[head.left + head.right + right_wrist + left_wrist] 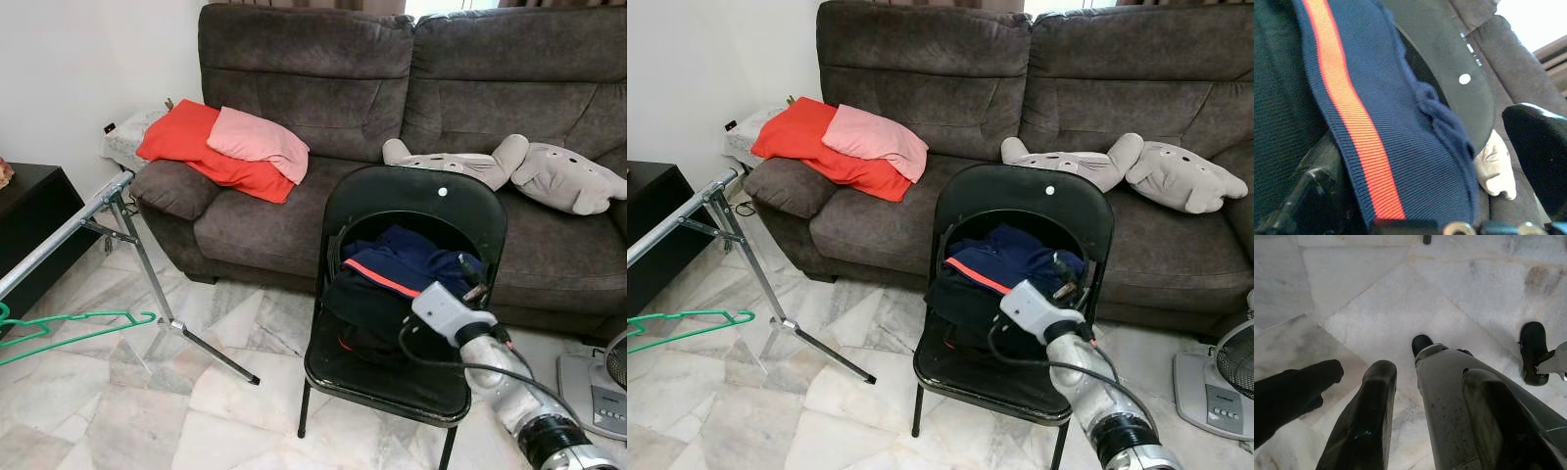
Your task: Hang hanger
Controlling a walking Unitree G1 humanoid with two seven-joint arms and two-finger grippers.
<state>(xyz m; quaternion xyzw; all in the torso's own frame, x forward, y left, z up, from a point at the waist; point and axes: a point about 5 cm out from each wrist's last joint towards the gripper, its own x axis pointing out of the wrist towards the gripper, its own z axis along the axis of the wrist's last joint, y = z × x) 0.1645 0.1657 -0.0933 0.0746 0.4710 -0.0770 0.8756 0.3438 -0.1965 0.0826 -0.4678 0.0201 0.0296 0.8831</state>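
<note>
The right gripper (473, 277) is reaching into the navy clothes (397, 269) piled on the black chair (411, 196), probably after a garment or hanger there; whether its fingers are closed cannot be told. The left gripper (1425, 431) is hanging idle over the marble floor (1376, 308), fingers spread and empty. A green hanger (69, 328) is dangling under the metal rack (69, 230) at left, well apart from the chair, with the sofa (294, 59), red cushion (196, 147) and plush toys (509, 166) behind.

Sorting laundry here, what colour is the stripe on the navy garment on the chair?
Orange, on the navy garment; it shows best in the right wrist view.
</note>
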